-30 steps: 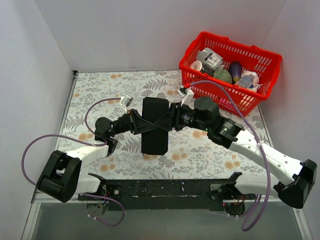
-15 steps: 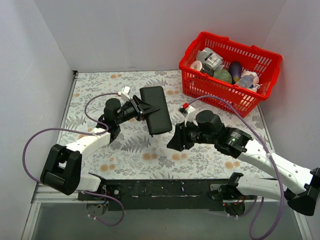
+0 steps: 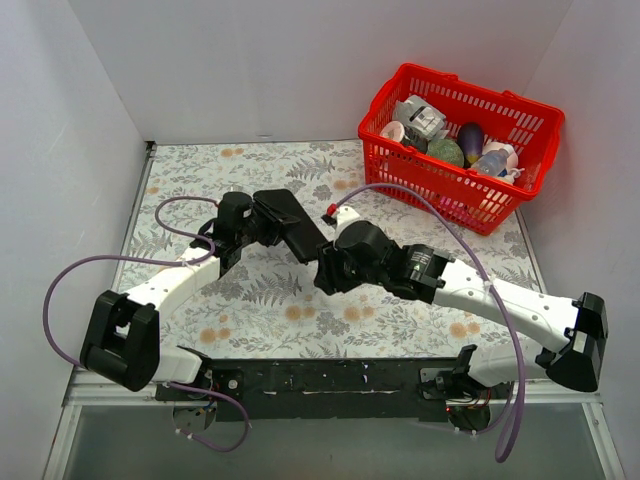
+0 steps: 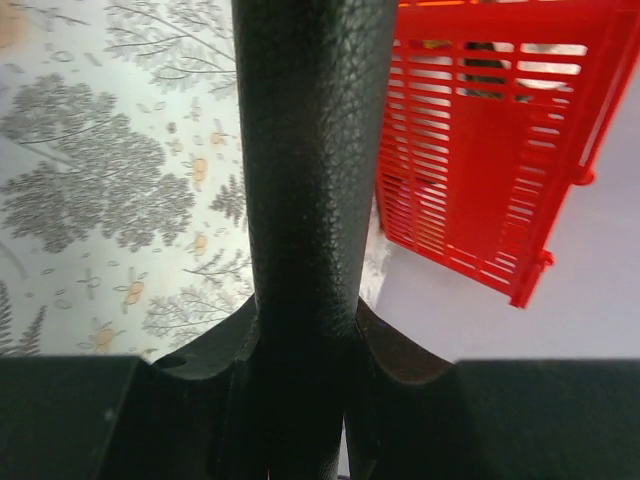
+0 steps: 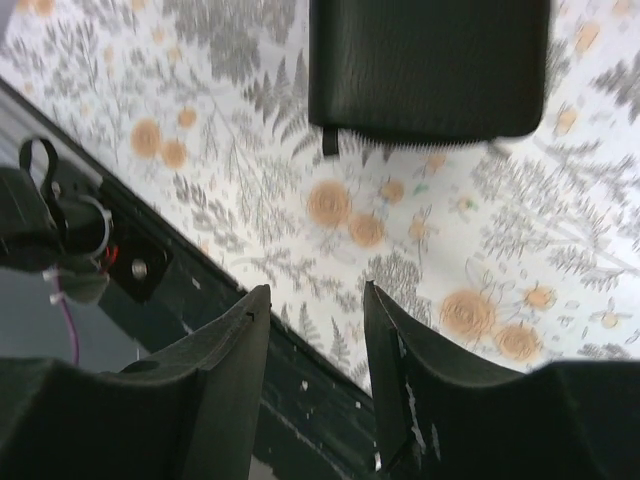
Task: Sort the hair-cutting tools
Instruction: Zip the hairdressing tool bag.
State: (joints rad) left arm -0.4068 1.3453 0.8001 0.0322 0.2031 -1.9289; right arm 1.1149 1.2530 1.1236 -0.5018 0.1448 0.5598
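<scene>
No hair-cutting tools show in any view. A flat black folding case [image 3: 296, 226] is held above the floral mat, tilted, with my left gripper [image 3: 264, 222] shut on its left end. In the left wrist view the case [image 4: 310, 150] runs edge-on straight up between the jaws of the left gripper [image 4: 307, 306], which press on both its faces. My right gripper [image 3: 323, 274] hangs just right of and nearer than the case, apart from it. In the right wrist view the right gripper [image 5: 316, 290] is open and empty, with the case [image 5: 430, 70] ahead of it.
A red basket [image 3: 520, 190] holding bottles and egg-shaped items stands at the back right, also in the left wrist view as the red basket [image 4: 480, 150]. The black base rail [image 3: 340, 378] runs along the near edge. White walls close in the left, back and right sides.
A second ago both grippers were at the case. The right one has moved down and toward the near edge. The left arm has drawn the case back and left, tilting it.
</scene>
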